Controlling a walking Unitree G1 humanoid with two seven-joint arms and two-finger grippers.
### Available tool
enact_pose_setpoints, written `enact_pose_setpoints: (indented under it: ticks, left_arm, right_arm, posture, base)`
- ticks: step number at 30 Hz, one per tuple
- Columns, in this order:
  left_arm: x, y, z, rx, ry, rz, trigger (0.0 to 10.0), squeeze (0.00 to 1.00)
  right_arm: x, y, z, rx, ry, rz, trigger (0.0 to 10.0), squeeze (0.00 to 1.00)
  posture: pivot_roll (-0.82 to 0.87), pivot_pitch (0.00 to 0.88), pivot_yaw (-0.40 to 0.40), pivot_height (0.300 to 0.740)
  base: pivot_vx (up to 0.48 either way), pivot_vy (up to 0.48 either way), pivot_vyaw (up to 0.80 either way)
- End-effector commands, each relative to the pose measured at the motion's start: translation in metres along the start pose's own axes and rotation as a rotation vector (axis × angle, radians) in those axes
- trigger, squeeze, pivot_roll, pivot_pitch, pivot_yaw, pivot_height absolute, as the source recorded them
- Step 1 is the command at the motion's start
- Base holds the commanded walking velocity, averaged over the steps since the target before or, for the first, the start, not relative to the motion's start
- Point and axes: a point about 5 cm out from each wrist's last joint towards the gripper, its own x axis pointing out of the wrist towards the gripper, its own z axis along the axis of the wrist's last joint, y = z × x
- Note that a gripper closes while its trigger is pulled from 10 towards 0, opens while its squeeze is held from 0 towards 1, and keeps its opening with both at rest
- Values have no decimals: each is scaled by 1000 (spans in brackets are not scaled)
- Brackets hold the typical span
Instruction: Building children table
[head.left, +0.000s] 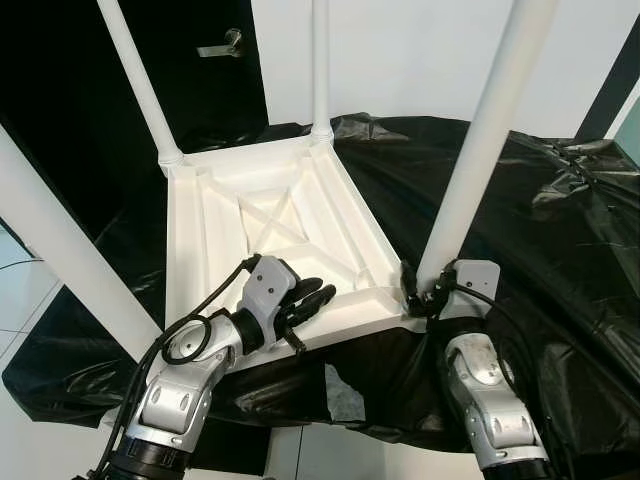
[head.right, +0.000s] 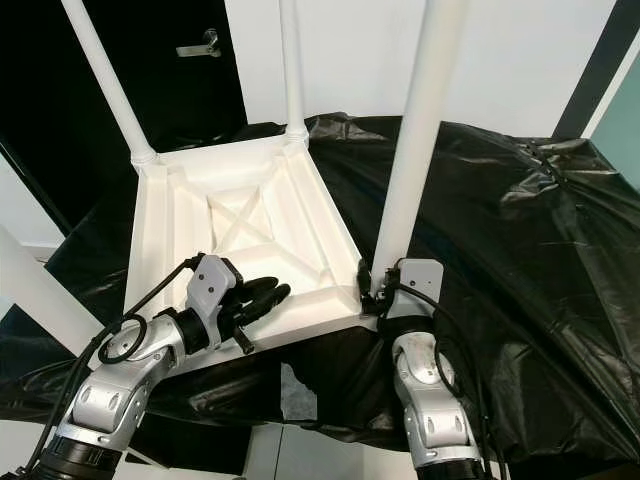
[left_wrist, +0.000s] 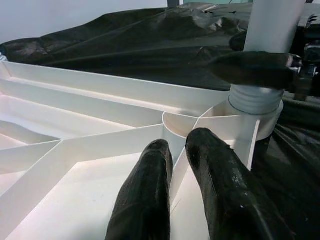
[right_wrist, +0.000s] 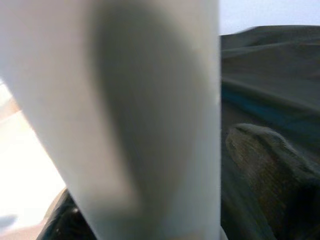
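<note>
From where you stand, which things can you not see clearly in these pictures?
- Tops of the four table legs: cut off by the eye views' upper and left edges.
- Surface under the black sheet: covered.
- Right gripper fingers: hidden behind the leg; right wrist view blurred.

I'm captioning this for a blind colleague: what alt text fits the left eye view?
A white children's table lies upside down on black plastic sheeting, legs pointing up. The right gripper clasps the base of the near right leg; the left gripper rests inside the ribbed underside.
</note>
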Motion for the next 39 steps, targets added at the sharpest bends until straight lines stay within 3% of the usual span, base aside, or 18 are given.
enact_pose_setpoints:
  ticks: [1, 7, 9, 10, 11, 12, 17, 18, 19, 20, 21, 29, 31, 32, 33, 34, 39]
  left_arm:
    - [0, 1, 1, 10, -6, -15, 10000, 0]
    - [5, -3, 4, 14, -26, -57, 10000, 0]
    - [5, -3, 4, 14, -26, -57, 10000, 0]
    - [6, -1, 5, 24, -24, -57, 10000, 0]
    - [6, -1, 5, 24, -24, -57, 10000, 0]
    - [6, 0, 6, 25, -25, -55, 10000, 0]
    - [6, -3, 4, 24, -21, -59, 10000, 0]
    - [6, -3, 4, 23, -22, -61, 10000, 0]
    - [6, -3, 4, 23, -22, -61, 10000, 0]
    - [7, -4, 4, 20, -23, -63, 10000, 0]
    - [7, -5, 4, 21, -25, -65, 10000, 0]
    - [6, -5, 2, 22, -23, -61, 10000, 0]
    - [6, -6, 2, 24, -21, -68, 10000, 0]
    - [6, -7, 2, 26, -18, -70, 10000, 0]
    - [5, -7, 1, 27, -16, -71, 10000, 0]
    - [5, -7, 1, 27, -15, -72, 10000, 0]
    - [4, -7, 1, 31, -9, -73, 10000, 0]
  right_arm:
    - [0, -7, 0, 14, -5, 46, 10000, 0]
    - [9, -19, 4, -25, 15, 371, 10000, 0]
    - [9, -19, 4, -25, 15, 371, 10000, 0]
    - [15, -19, 7, -58, 32, 492, 10000, 0]
    - [15, -19, 7, -58, 32, 492, 10000, 0]
    - [22, -19, 10, -107, 39, 579, 10000, 0]
    - [31, -16, 11, -146, 69, 696, 10000, 0]
    - [32, -15, 9, -161, 82, 721, 8235, 0]
    - [32, -15, 9, -161, 82, 721, 8235, 0]
    - [32, -15, 6, -164, 100, 739, 2667, 0]
    - [30, -15, 3, -175, 110, 756, 0, 0]
    - [29, -18, -2, -150, 127, 770, 0, 0]
    - [29, -20, -2, -153, 111, 725, 0, 0]
    - [28, -20, -3, -141, 104, 684, 5294, 0]
    - [28, -20, -3, -132, 100, 656, 5294, 0]
    - [27, -21, -5, -132, 102, 610, 10000, 0]
    - [24, -20, -9, -141, 101, 487, 10000, 0]
  posture:
    - [32, 0, 22, 740]
    - [31, 0, 15, 740]
    - [31, 0, 15, 740]
    - [33, 0, 17, 740]
    - [33, 0, 17, 740]
    - [28, 0, 20, 740]
    - [31, 0, 13, 740]
    - [32, 0, 11, 740]
    - [32, 0, 11, 740]
    - [39, 0, 3, 740]
    - [43, 0, -1, 740]
    - [45, 0, -6, 740]
    - [47, 0, -6, 740]
    - [46, 0, -5, 740]
    - [46, 0, -5, 740]
    - [42, 0, 0, 740]
    - [44, 0, 1, 740]
  base:
    - [0, 0, 0]
    - [0, 0, 0]
    - [0, 0, 0]
    - [0, 0, 0]
    - [0, 0, 0]
    - [0, 0, 0]
    - [0, 0, 0]
    - [0, 0, 0]
    - [0, 0, 0]
    - [0, 0, 0]
    - [0, 0, 0]
    - [0, 0, 0]
    - [0, 0, 0]
    - [0, 0, 0]
    - [0, 0, 0]
    - [0, 0, 0]
    - [0, 0, 0]
